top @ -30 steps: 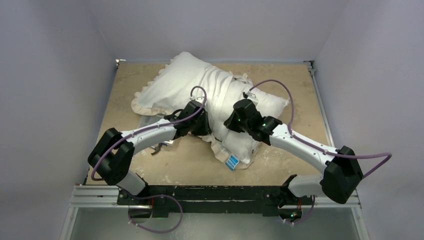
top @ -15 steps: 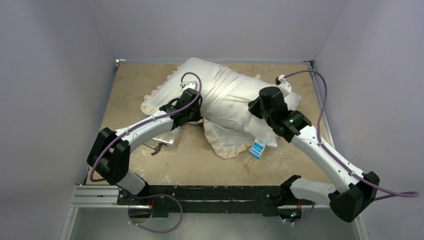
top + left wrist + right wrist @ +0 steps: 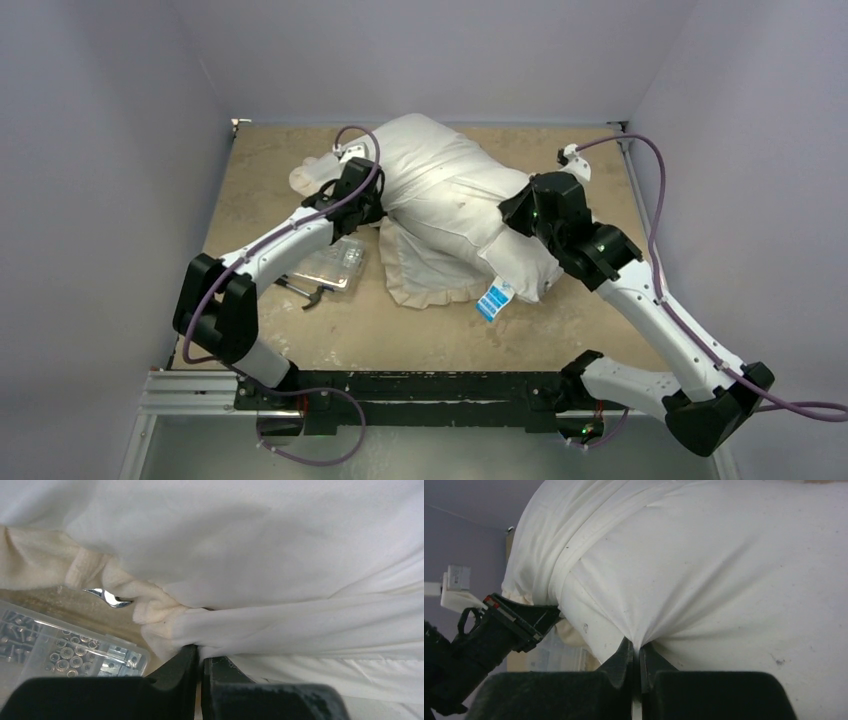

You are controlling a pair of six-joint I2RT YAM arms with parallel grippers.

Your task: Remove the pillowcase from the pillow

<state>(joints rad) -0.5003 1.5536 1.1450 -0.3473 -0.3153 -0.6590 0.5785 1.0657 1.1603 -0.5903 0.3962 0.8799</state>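
**Both arms pinching cloth, cover about half on**

Top: the pillowcase (image 3: 440, 190) is lying mid-table (image 3: 260, 170), covering about half of the pillow (image 3: 525, 272).
Left wrist: the left gripper (image 3: 200, 652) is clamping pillowcase cloth beside the frill (image 3: 150, 612).
Right wrist: the right gripper (image 3: 636, 652) is pinching the pillow.

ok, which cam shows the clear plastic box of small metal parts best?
Left wrist: the clear plastic parts box is close enough to make out nuts in its compartments, though cropped. Top external shows it small, contents unreadable. Right wrist: a blurred patch at most.
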